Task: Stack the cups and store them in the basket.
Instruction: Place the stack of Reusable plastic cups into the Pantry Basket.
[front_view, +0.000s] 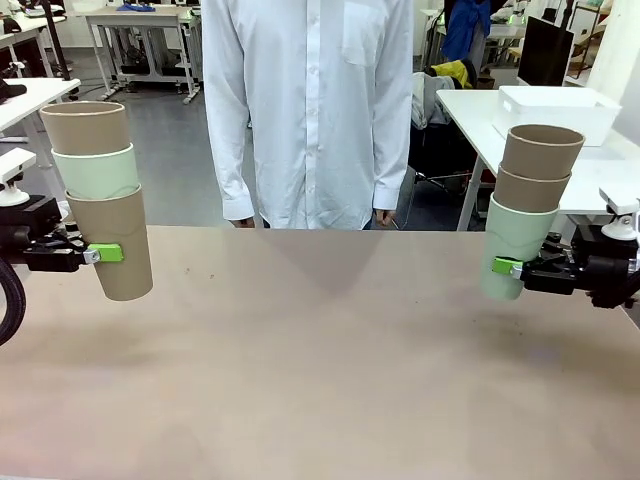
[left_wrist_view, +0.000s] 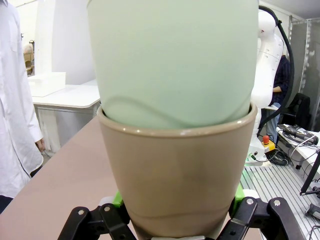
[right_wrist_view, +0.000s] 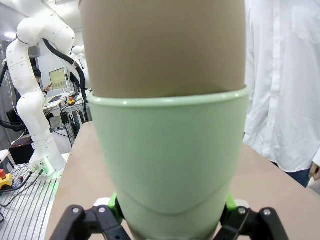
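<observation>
Two stacks of three cups hang above the table. At the left, my left gripper (front_view: 100, 254) is shut on a brown cup (front_view: 113, 243) that holds a mint green cup (front_view: 95, 172) and a brown one (front_view: 86, 127) on top. Up close, that bottom brown cup (left_wrist_view: 175, 175) sits between the green pads with the mint cup (left_wrist_view: 172, 60) nested in it. At the right, my right gripper (front_view: 512, 267) is shut on a mint green cup (front_view: 512, 245) carrying two brown cups (front_view: 538, 165). The mint cup (right_wrist_view: 170, 155) fills the right wrist view. A white basket (front_view: 555, 110) stands on a table far right.
A person in a white shirt (front_view: 305, 110) stands at the far edge of the tan table (front_view: 320, 350), hands down. White tables stand behind at the left and right. The other white arm (right_wrist_view: 30, 100) rises beyond the table's edge.
</observation>
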